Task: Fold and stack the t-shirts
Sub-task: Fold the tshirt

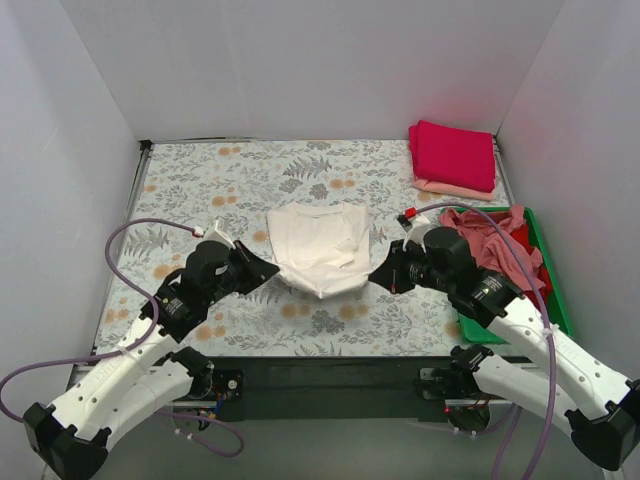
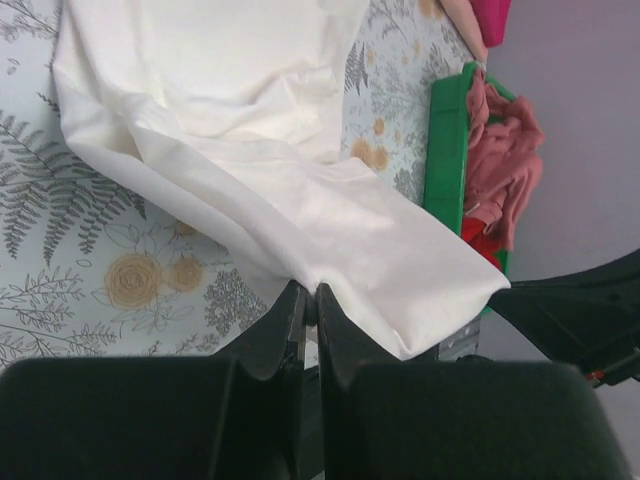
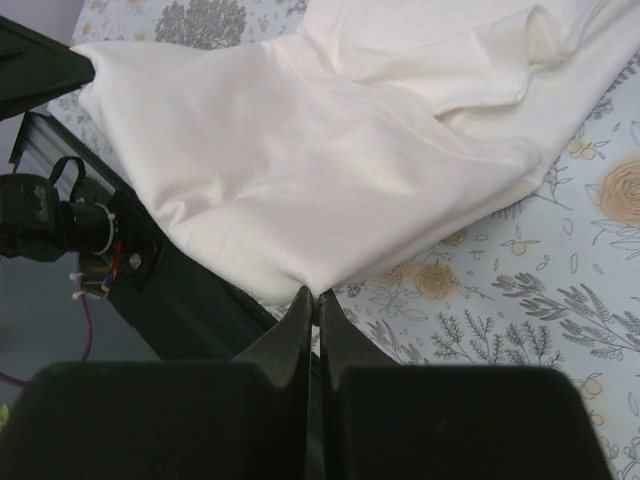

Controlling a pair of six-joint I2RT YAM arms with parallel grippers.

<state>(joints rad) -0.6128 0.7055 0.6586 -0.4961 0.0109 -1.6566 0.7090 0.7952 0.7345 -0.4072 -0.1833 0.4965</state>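
While the left pincer [image 2: 310, 296] and right pincer [image 3: 314, 297] stand clamped on its near hem, we log the cream t-shirt [image 1: 318, 250], lying left of the green tray [image 2: 447, 150], as mid-fold. Next move, we judge: carry that hem evenly toward the collar.

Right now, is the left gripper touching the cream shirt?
Touching. The left wrist view shows the left gripper shut on the cream shirt, with the cloth's near edge pinched between its closed jaws.

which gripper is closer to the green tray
Right. The right gripper pinches the cream shirt beside the green tray; the left gripper holds the shirt's left side.
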